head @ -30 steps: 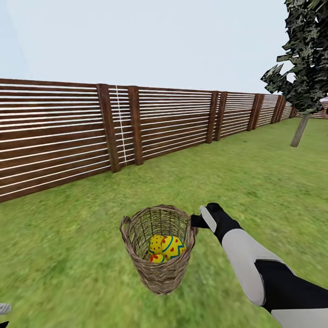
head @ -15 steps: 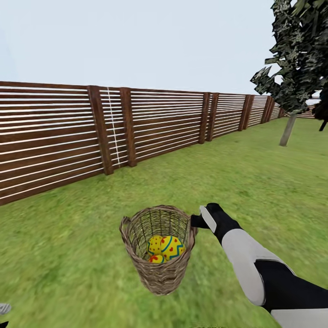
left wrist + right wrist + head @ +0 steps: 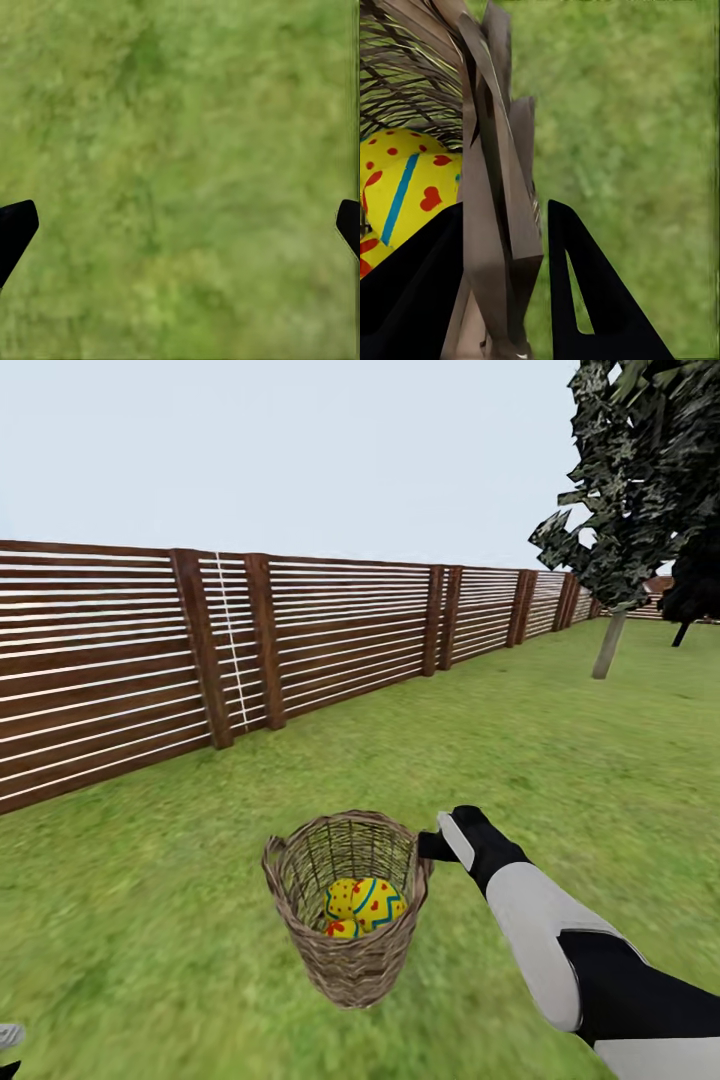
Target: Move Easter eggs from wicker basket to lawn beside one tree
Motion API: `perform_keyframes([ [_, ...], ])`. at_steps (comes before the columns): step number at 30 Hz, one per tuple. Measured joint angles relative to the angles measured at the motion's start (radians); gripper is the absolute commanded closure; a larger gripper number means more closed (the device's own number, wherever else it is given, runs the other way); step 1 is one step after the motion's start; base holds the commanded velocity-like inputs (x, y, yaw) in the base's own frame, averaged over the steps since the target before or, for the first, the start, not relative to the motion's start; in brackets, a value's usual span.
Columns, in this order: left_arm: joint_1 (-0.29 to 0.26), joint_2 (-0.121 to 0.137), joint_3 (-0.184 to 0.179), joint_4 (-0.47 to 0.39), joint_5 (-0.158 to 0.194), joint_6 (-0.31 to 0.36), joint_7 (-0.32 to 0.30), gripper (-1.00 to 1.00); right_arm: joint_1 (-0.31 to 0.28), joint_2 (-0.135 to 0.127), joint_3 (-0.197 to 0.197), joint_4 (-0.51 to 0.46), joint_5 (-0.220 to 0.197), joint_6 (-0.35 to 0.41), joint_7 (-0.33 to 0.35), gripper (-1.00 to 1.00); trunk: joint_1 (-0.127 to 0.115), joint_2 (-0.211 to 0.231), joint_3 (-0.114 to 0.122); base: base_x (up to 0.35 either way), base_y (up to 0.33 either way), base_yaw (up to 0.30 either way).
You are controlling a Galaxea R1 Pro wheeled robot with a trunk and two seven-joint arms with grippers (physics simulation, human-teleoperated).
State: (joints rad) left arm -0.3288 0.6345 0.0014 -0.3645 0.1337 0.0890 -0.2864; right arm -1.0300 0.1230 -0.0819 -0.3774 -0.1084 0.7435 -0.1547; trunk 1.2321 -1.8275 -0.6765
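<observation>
**Basket gripped at its rim, eggs inside**

We see the wicker basket [image 3: 348, 905] in the head view, raised above the lawn [image 3: 560, 760], with our right end effector [image 3: 432, 847] at its right-hand rim. In the right wrist view the two dark fingers [image 3: 585, 300] straddle the braided rim, one inside the basket and one outside, clamped on the wicker.

The Easter eggs [image 3: 364, 905] lie at the bottom of the basket. They are bright yellow with red marks and blue-green bands. We can make out two clearly and part of a third beneath them. In the right wrist view one egg sits just beside the inner finger. We find no writing or labels on any of these things.

Our left end effector [image 3: 180, 225] hangs over bare grass, its two dark fingertips [image 3: 15, 229] spread wide apart at the edges of the left wrist view, with nothing between them.

A brown slat fence [image 3: 300, 640] borders the lawn. A thin-trunked tree [image 3: 625, 490] with dark grey-green leaves stands far off on the right.
</observation>
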Motion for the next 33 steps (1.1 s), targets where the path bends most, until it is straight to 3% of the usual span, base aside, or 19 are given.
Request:
perform_keyframes([
  [33, 0.000, 0.000, -0.007, 0.001, -0.002, 0.000, -0.002, -1.00, 0.000, -0.001, -0.003, 0.000, -0.004, -0.001, -0.001, 1.00, 0.000, 0.000, 0.033, 0.044, 0.006, -0.242],
])
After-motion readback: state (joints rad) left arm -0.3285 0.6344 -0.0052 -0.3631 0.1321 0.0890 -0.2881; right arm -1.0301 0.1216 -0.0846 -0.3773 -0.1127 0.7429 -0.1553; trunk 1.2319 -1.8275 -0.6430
